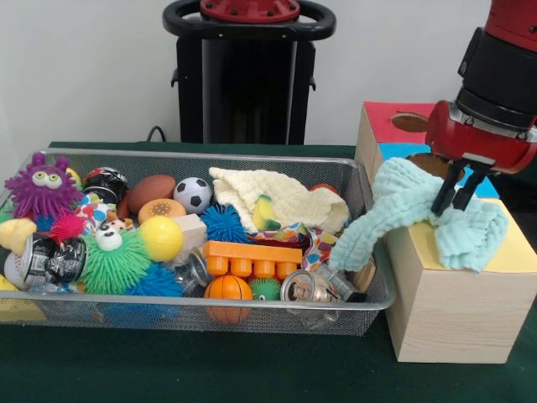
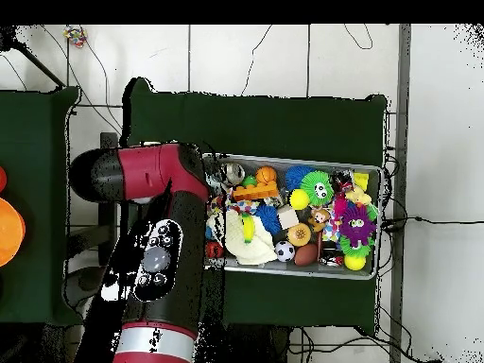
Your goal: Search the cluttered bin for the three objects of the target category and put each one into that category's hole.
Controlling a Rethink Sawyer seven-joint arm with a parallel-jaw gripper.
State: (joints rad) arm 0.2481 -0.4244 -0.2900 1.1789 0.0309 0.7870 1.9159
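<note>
Fingers [image 1: 459,191] pinching one mint cloth [image 1: 403,214]; one cream cloth [image 1: 281,197] in bin [image 1: 252,315].

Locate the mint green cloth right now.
Front view, right side: the mint green cloth drapes over the wooden box, under the hand.

The tabletop [image 1: 210,369] is covered with a dark green cloth. Two things stand directly on it. The wire bin [image 1: 252,315] takes up most of the width in the front view, its mesh wall and rim resting flat on the cloth. Just beside the bin, at its right end in that view, stands the wooden box [image 1: 457,315], its side close against the bin's corner. The box rises higher than the bin's rim. In the overhead view the green tabletop [image 2: 284,118] shows around the bin [image 2: 378,227] on three sides.
</note>
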